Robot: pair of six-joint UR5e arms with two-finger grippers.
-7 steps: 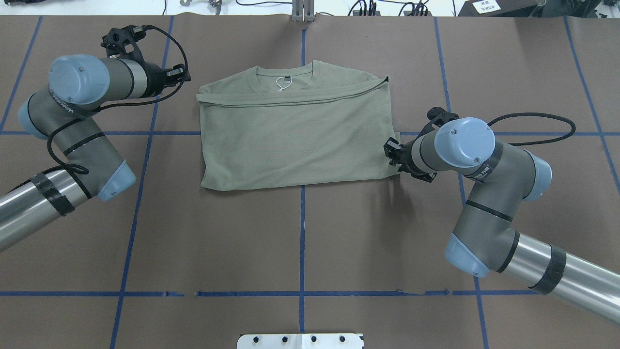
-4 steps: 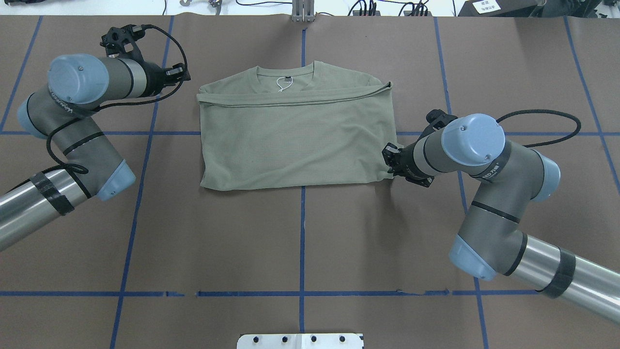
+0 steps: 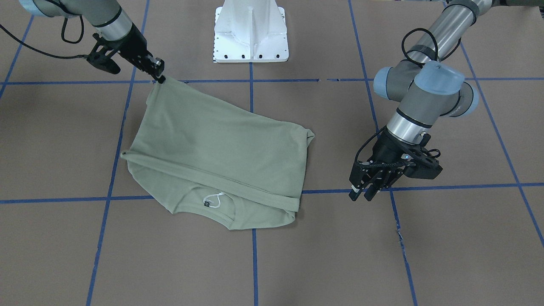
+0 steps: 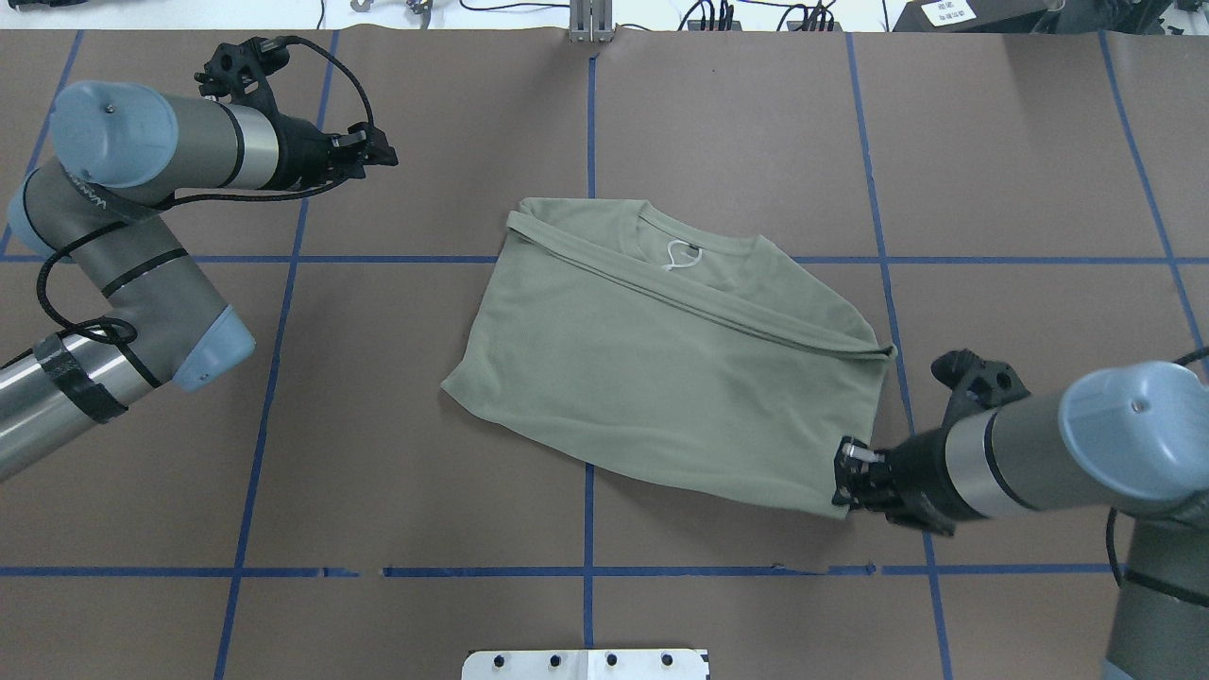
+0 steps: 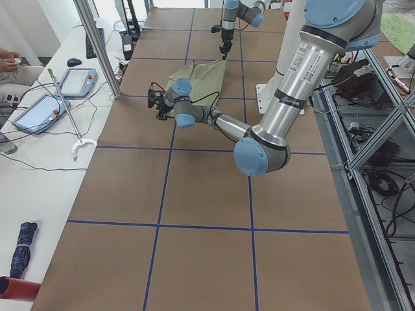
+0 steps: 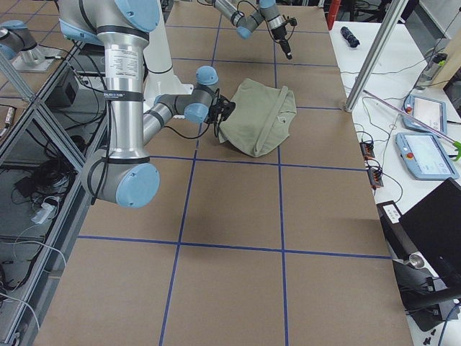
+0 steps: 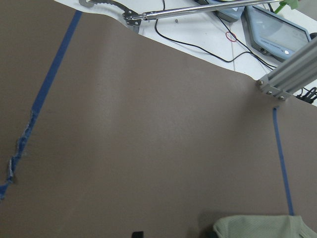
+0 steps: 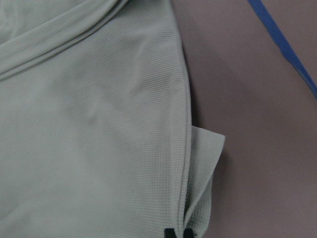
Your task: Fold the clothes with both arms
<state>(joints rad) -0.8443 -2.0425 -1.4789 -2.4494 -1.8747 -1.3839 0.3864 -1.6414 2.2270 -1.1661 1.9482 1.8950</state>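
My right end effector is closed on the corner of the shirt, at the hem on the robot's right side. In its wrist view, the doubled edge of the cloth runs down to the dark tips at the bottom of the picture. Half a second ago this end effector was at the same corner, but the shirt lay square across the middle line with the collar at the far side. Now the arm has pulled the corner toward the robot and to its right. The whole shirt has slid and turned with it, so it lies slanted on the bench, mostly right of the middle blue line. The collar and its white string tag are on the far side and the held corner is nearest to me. I judge this to be a repositioning drag and not a fold, because no new layer lies over the body. My left end effector holds nothing, and its fingers stand about half open. It hangs well apart from the shirt, beyond its far left corner, so it must first come over to the cloth before both arms can fold.
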